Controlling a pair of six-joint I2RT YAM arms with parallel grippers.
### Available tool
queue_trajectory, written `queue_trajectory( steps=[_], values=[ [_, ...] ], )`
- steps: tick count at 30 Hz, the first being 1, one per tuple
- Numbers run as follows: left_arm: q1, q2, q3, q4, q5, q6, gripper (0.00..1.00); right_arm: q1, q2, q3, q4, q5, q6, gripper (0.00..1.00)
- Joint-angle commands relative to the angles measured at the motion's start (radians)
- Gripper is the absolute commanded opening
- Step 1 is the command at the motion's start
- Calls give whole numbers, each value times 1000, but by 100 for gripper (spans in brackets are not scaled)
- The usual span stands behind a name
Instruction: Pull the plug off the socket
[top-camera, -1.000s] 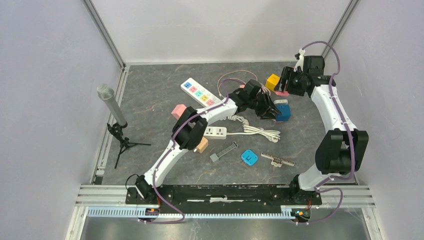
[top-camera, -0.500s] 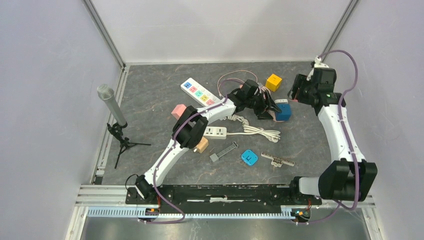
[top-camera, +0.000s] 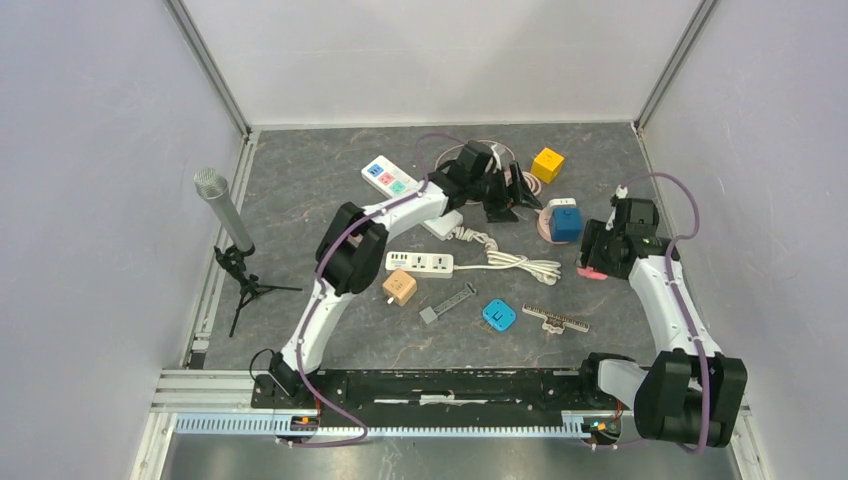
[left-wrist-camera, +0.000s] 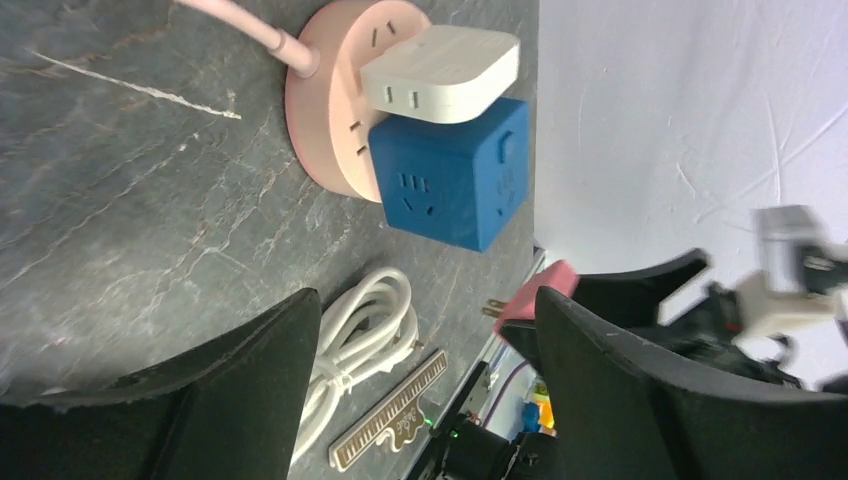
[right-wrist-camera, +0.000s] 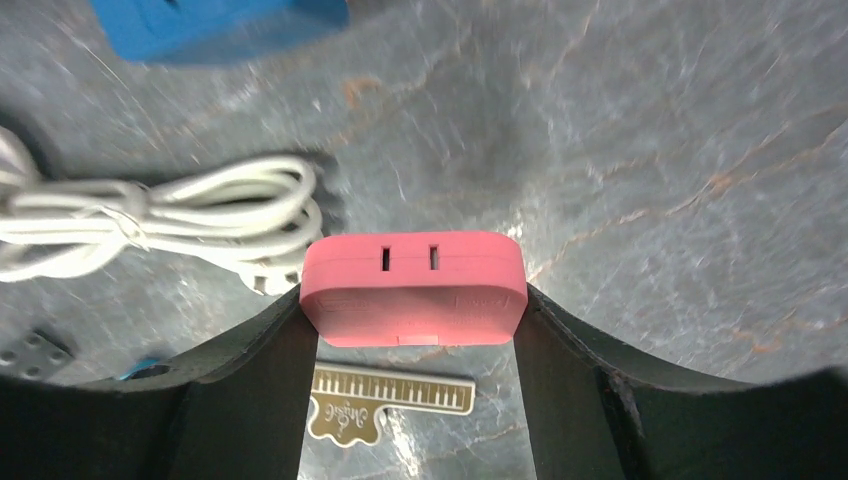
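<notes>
A round pink socket (left-wrist-camera: 330, 120) lies flat on the table with a blue cube adapter (left-wrist-camera: 450, 185) and a white adapter (left-wrist-camera: 440, 72) plugged into it; the top view shows that socket (top-camera: 543, 228) right of centre. The pink plug (right-wrist-camera: 414, 288) is off the socket, its prongs bare, and my right gripper (right-wrist-camera: 414, 300) is shut on its two sides. From above, this plug (top-camera: 592, 270) hangs near the right wall. My left gripper (top-camera: 512, 193) stands open and empty, just left of the socket.
A yellow cube (top-camera: 546, 164) sits at the back. A coloured power strip (top-camera: 395, 184), a white power strip (top-camera: 419, 263), a coiled white cable (top-camera: 510, 262), a tan cube (top-camera: 399, 288), a blue block (top-camera: 498, 315) and a keyboard-shaped ruler (top-camera: 556, 319) are scattered about. A microphone (top-camera: 225, 215) stands at left.
My left gripper has opened and drawn back to the left, away from the socket. My right arm has carried the pink plug from the far right corner toward the near right side.
</notes>
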Motion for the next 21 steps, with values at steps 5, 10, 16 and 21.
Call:
queue_trajectory(
  steps=[5,10,16,21],
  values=[
    [18,-227,-55,-171,-195,271,86,1,49,-131,19,-29,-11,19],
    [23,-286,-82,-202,-228,292,86,0,79,-147,39,16,12,37],
    [24,-318,-86,-228,-245,321,87,0,91,-153,62,33,20,68],
    [27,-314,-96,-240,-244,322,87,0,65,-111,73,34,-5,87]
  ],
)
